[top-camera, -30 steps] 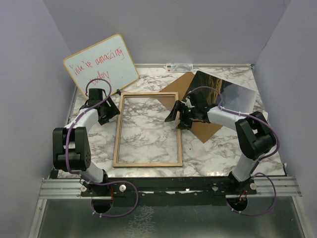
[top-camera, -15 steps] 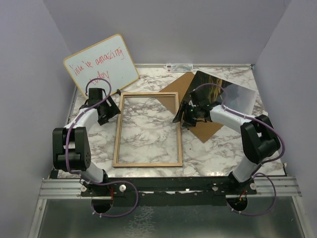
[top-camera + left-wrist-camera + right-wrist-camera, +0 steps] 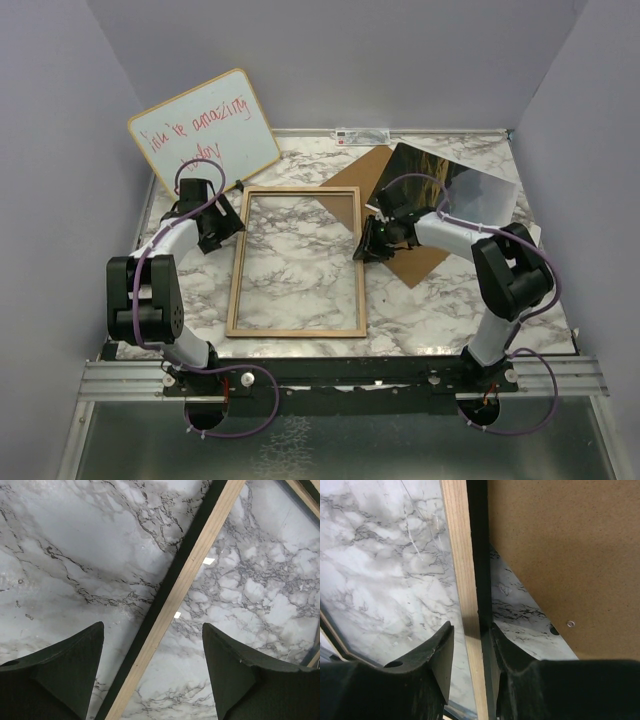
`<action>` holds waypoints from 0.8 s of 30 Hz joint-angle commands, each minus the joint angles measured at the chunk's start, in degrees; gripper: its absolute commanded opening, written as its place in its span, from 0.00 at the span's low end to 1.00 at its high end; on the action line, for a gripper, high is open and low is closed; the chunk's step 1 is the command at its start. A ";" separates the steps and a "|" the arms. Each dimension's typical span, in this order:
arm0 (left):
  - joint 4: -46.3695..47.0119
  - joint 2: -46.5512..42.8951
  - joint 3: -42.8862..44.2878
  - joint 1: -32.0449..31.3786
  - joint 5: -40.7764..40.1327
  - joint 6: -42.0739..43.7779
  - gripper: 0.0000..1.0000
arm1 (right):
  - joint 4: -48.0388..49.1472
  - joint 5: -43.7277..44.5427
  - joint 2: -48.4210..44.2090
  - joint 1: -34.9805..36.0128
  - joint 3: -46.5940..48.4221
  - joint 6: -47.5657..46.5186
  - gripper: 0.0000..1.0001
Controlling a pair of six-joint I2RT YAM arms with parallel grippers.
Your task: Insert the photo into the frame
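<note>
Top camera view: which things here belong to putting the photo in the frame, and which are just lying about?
Part of the job:
frame, lying flat with its wood face up
photo, glossy, at the back right

Just lying about:
brown board, partly hidden by the photo
whiteboard with red handwriting, leaning at the back left

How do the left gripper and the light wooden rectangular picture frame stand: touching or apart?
Apart. The left wrist view shows the open left gripper straddling a rail of the light wooden rectangular picture frame, with marble showing in both gaps.
</note>
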 commanded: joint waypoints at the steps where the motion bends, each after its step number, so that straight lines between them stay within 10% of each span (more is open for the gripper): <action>1: 0.12 0.71 -2.02 0.39 2.52 -0.01 0.80 | -0.85 -0.51 2.61 1.82 0.73 -1.51 0.34; 24: -3.16 -4.48 1.11 0.37 -2.68 1.36 0.79 | -5.25 20.53 -9.29 2.69 6.92 -2.13 0.62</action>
